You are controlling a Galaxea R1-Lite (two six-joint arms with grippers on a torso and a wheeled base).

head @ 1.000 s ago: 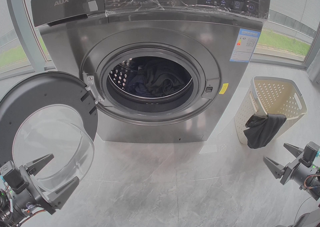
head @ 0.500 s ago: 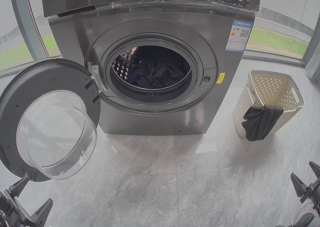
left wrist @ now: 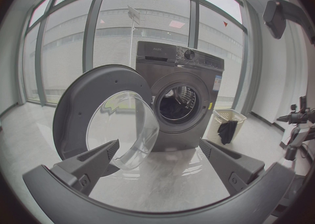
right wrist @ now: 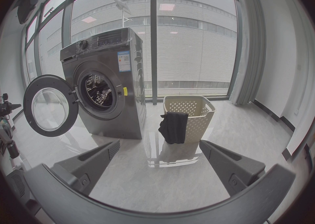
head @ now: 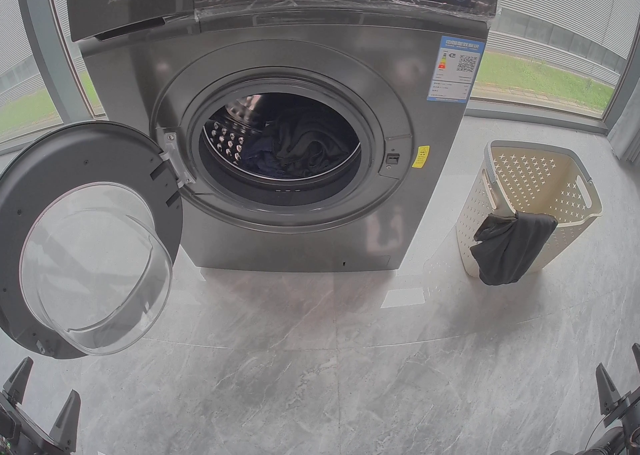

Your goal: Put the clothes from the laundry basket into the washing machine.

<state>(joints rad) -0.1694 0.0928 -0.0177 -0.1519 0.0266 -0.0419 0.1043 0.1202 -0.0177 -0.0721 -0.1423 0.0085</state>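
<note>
In a glass-walled room, the washing machine (head: 287, 143) stands open on the gray floor (head: 333, 356). A dark garment (head: 510, 246) drapes over the laundry basket (head: 537, 173) rim. The left end effector (left wrist: 158, 142) and right end effector (right wrist: 158, 142) are spread apart, empty.

The left end effector (head: 41, 391) sits low at the robot's left side, its two dark fingers (left wrist: 95, 159) spread wide with nothing between them, the tips pointing forward and slightly down. The right end effector (head: 620, 376) sits low at the robot's right side, equally wide and empty, its fingers (right wrist: 229, 165) also pointing forward. The two are well apart from each other and at about the same height. Seen from the left wrist, the right arm (left wrist: 295, 136) stands far off to the side with its end effector stretched out level; seen from the right wrist, the left arm (right wrist: 10, 145) stands far off likewise.
</note>
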